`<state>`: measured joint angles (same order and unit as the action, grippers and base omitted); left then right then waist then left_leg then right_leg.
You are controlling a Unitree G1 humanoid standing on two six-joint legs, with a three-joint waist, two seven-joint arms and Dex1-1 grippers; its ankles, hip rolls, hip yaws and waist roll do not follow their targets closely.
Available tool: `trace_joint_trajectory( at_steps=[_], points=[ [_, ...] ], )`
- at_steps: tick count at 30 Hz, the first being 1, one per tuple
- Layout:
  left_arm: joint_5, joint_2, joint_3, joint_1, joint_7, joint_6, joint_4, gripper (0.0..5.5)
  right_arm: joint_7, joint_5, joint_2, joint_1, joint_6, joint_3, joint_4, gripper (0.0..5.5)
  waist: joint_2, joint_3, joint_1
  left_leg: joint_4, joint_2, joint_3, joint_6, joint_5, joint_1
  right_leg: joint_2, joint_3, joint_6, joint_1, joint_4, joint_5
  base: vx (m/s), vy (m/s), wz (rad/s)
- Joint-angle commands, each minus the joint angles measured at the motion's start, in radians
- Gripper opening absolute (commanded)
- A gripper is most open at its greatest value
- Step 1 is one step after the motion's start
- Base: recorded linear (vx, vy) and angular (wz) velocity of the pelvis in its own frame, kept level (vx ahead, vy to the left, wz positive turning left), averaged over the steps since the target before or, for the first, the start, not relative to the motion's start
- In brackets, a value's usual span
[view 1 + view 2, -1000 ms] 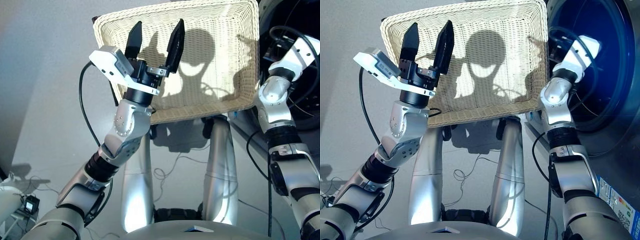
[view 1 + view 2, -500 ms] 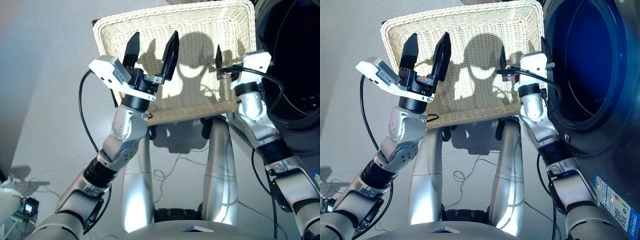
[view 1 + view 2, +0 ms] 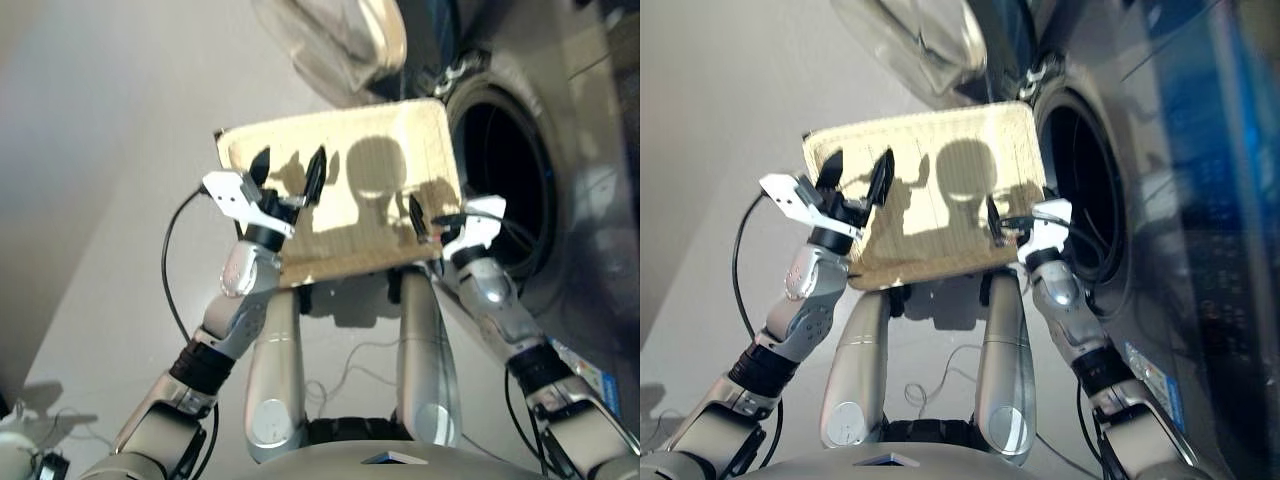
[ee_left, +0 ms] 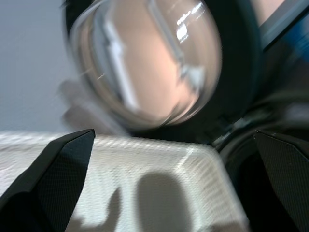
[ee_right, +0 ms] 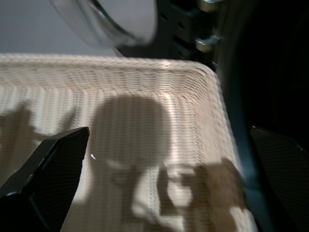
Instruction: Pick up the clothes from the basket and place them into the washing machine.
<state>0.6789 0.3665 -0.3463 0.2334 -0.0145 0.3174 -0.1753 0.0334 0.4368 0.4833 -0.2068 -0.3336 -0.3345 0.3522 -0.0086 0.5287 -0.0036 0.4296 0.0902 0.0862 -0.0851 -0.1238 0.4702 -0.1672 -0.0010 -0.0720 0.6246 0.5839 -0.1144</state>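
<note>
Beside the washing machine (image 3: 520,190), I see the basket (image 3: 350,130) lying bare, just left of the porthole.

Both my arms hang over the basket: the left gripper (image 3: 288,172) has its 2 jaws spread wide, holding nothing, and the right gripper (image 5: 159,159) is likewise spread and holding nothing. The glass door (image 4: 145,63) stands swung open beyond the basket.

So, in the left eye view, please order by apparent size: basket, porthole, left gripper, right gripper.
1. Basket
2. Porthole, clearly smaller and partly hidden behind the basket
3. Left gripper
4. Right gripper, seen side-on, so its rank against the left is unsure.
</note>
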Motion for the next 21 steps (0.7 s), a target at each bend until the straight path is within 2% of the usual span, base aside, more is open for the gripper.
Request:
trace_joint_trajectory(
  at_steps=[1, 4, 7, 8, 11, 15, 18, 21],
  points=[
    [-0.112, -0.006, 0.041, -0.072, -0.053, 0.028, -0.069, 5.5, -0.077, -0.013, 0.01, 0.065, -0.028, 0.031, 0.009, 5.5, 0.027, -0.09, 0.002, -0.093, -0.006, 0.005, -0.015, 0.086, -0.063, -0.005, 0.01, -0.104, -0.168, -0.163, 0.062, 0.205, -0.002, -0.014],
    [-0.094, -0.052, 0.095, -0.134, -0.078, 0.013, -0.236, 5.5, -0.109, -0.003, -0.021, 0.121, -0.011, 0.053, 0.096, 5.5, 0.023, -0.131, 0.005, -0.181, -0.001, 0.01, -0.026, 0.118, -0.166, -0.007, -0.01, -0.117, -0.271, -0.249, 0.093, 0.182, 0.002, 0.036],
    [-0.152, -0.075, 0.143, -0.171, -0.089, 0.003, -0.423, 5.5, -0.144, 0.002, -0.058, 0.163, 0.019, 0.066, 0.218, 5.5, 0.01, -0.183, 0.004, -0.27, 0.013, 0.023, -0.034, 0.148, -0.262, -0.013, -0.024, -0.133, -0.361, -0.34, 0.129, 0.165, 0.001, -0.016],
    [-0.153, -0.075, 0.154, -0.2, -0.099, -0.001, -0.439, 5.5, -0.156, 0.014, -0.077, 0.195, 0.029, 0.087, 0.244, 5.5, 0.007, -0.204, 0.005, -0.297, 0.01, 0.024, -0.034, 0.155, -0.293, -0.016, -0.033, -0.139, -0.391, -0.369, 0.141, 0.14, -0.007, -0.038],
    [-0.183, -0.076, 0.194, -0.255, -0.119, -0.014, -0.522, 5.5, -0.167, 0.024, -0.117, 0.249, 0.054, 0.133, 0.363, 5.5, -0.003, -0.26, 0.001, -0.359, 0.01, 0.046, -0.037, 0.169, -0.375, -0.023, -0.04, -0.157, -0.473, -0.45, 0.18, 0.145, -0.002, -0.056],
    [-0.341, -0.073, 0.235, -0.266, -0.095, -0.035, -0.775, 5.5, -0.204, 0.017, -0.15, 0.28, 0.094, 0.156, 0.541, 5.5, -0.011, -0.342, -0.003, -0.45, 0.001, 0.07, -0.038, 0.184, -0.48, -0.033, -0.039, -0.173, -0.562, -0.532, 0.222, 0.129, 0.016, -0.073],
    [-0.408, -0.076, 0.263, -0.273, -0.085, -0.051, -0.897, 5.5, -0.209, 0.0, -0.178, 0.305, 0.121, 0.182, 0.653, 5.5, -0.017, -0.402, -0.006, -0.511, -0.004, 0.088, -0.038, 0.188, -0.541, -0.041, -0.047, -0.181, -0.613, -0.584, 0.236, 0.109, 0.011, -0.079],
    [-0.409, -0.084, 0.279, -0.283, -0.095, -0.065, -0.944, 5.5, -0.208, 0.085, -0.21, 0.321, 0.139, 0.244, 0.699, 5.5, -0.019, -0.437, -0.015, -0.517, -0.008, 0.097, -0.035, 0.175, -0.556, -0.046, -0.049, -0.186, -0.631, -0.607, 0.244, 0.026, 0.0, -0.01]
  ],
)
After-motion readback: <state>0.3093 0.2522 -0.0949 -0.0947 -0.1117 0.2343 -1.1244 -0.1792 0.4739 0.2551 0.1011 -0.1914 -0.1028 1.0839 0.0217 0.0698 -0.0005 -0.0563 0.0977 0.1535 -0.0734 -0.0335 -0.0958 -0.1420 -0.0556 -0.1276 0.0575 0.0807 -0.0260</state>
